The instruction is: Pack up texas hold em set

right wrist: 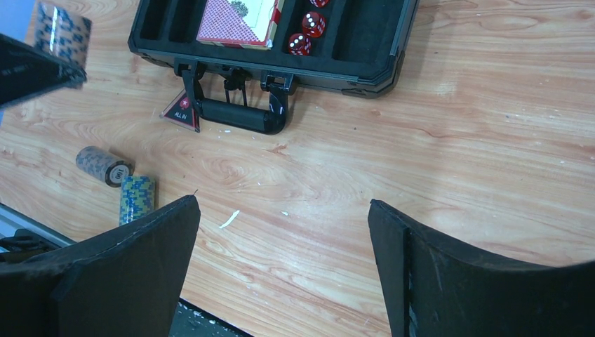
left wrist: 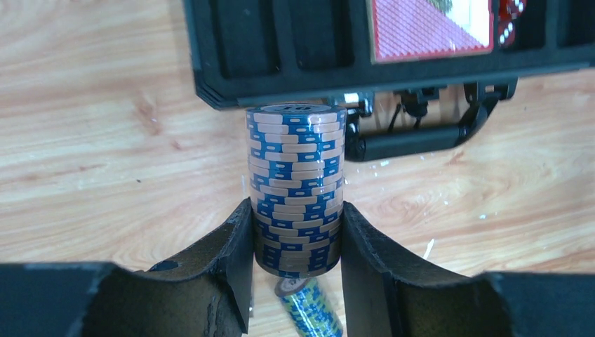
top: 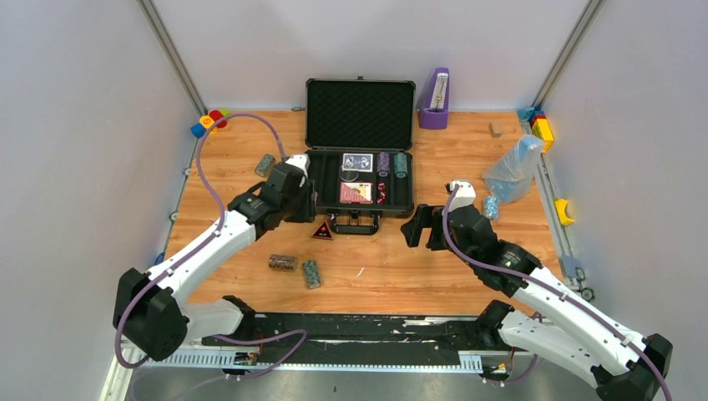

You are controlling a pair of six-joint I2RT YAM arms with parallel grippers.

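The wooden surface [top: 467, 251] carries the open black case [top: 360, 109] at its far middle. The left tool [left wrist: 296, 217], by the case's near-left corner, clamps a blue-and-tan chip roll [left wrist: 296, 161]; the right tool [right wrist: 282, 203] gapes wide and empty, right of the handle [top: 355, 225]. A brown roll [top: 283, 262] and a blue roll [top: 311, 273] lie nearer, a dark red triangle [top: 322, 231] beside the handle, red dice [right wrist: 306, 31] inside the case.
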